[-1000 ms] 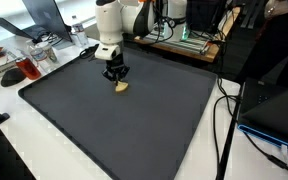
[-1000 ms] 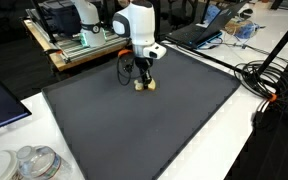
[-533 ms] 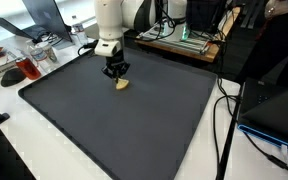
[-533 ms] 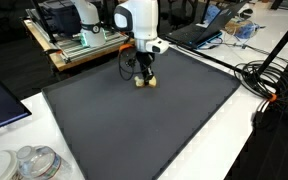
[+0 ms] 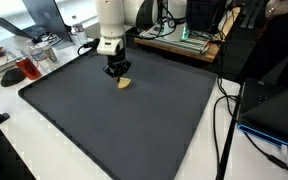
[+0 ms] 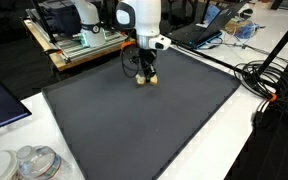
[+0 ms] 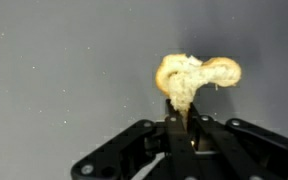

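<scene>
Right now we are pinching a curled yellow snack in our hand, tips pressed against it; it is jutting straight ahead of the hand, long side crosswise, dark mat beneath.

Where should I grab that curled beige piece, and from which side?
Probably the narrow end of the curled beige piece, from straight above: its curl is wide and lumpy, and the dark mat close beneath leaves no side access. The gripper is shut on it there.
</scene>
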You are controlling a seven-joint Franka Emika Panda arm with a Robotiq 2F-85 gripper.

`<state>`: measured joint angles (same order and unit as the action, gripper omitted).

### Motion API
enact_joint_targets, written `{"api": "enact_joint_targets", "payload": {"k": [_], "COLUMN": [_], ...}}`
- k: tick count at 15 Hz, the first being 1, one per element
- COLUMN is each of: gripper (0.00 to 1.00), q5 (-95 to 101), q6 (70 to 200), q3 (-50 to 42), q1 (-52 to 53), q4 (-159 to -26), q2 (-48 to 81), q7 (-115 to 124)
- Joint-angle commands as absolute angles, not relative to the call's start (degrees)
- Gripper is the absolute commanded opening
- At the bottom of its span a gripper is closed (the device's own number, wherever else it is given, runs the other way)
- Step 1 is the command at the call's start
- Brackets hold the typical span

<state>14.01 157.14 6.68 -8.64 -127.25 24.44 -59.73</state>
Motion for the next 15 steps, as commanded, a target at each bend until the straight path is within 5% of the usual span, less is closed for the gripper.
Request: {"api": "enact_joint_targets", "payload": {"k": [1,10,15], "gripper": [0.37,0.98,1.0], "q5": [14.84,14.13,13.98], "q6": [154.93,151.79,143.83], "q3": [5.21,4.44,3.44], "q1": [-6.95,-4.81,-1.8], "q4": [-128.17,-128.53,-128.49], "q2": [22.43,20.03,16.79], "q7": [-59.62,-56.79,-44.31]}}
